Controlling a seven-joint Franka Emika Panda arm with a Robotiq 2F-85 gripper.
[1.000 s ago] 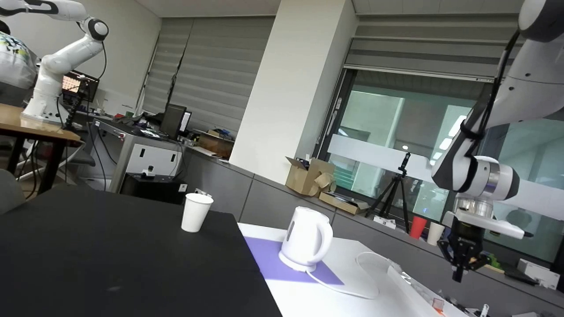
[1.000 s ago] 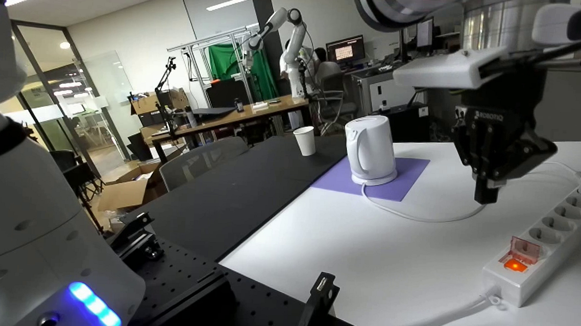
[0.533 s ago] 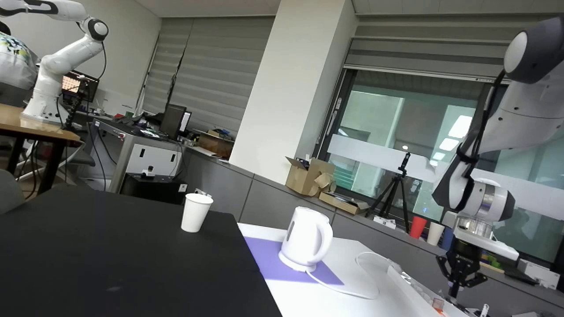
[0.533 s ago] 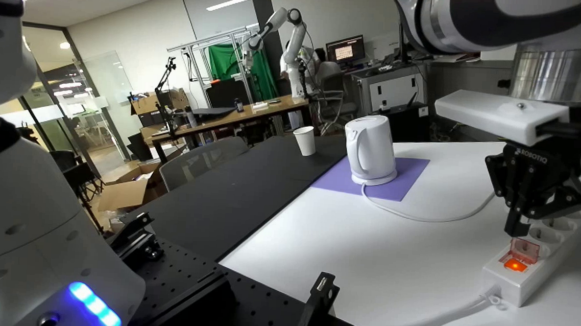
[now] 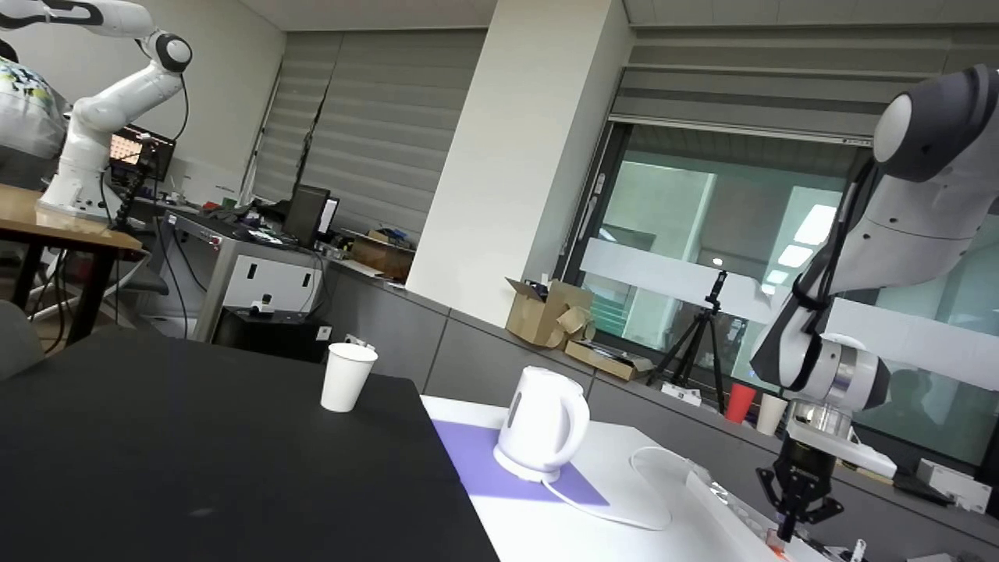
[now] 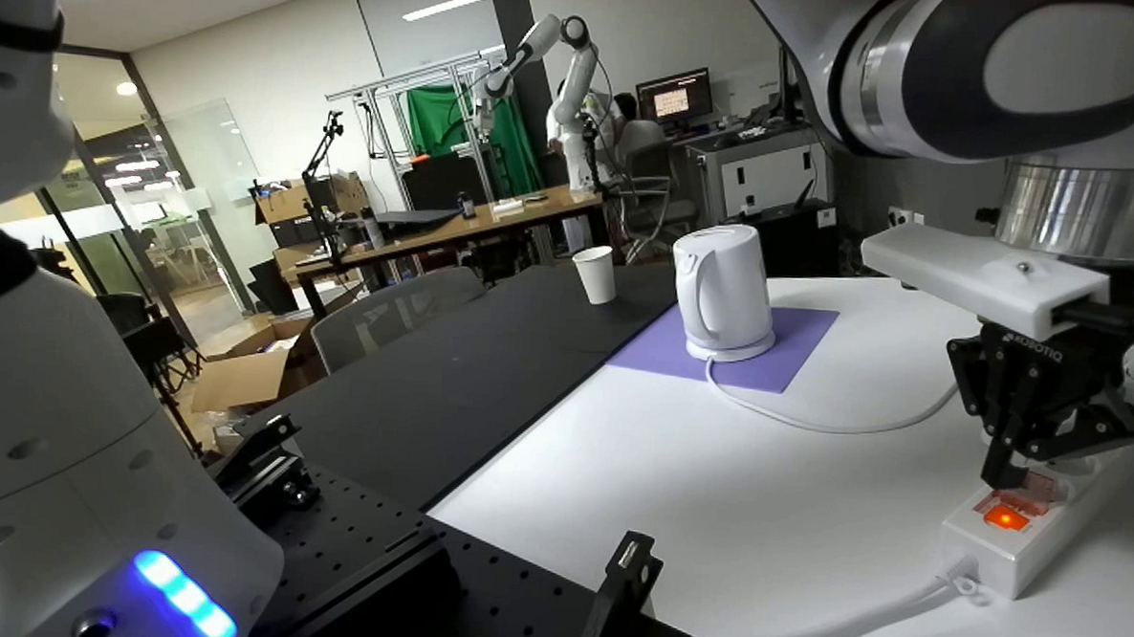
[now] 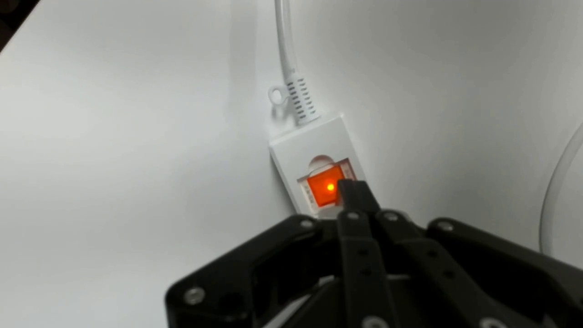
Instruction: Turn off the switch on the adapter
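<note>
Just brought the pincer [image 7: 359, 197], pressed together with nothing between, down close beside the switch [image 7: 323, 187], by its raised red cover [image 6: 1038, 491]; can't tell if touching. With that switch still glowing orange at one end of the power strip [image 6: 1065, 524] on the counter [image 6: 808, 501], not off yet. Probably in reach now; likely needs a small shift off the cover, then a press.
</note>
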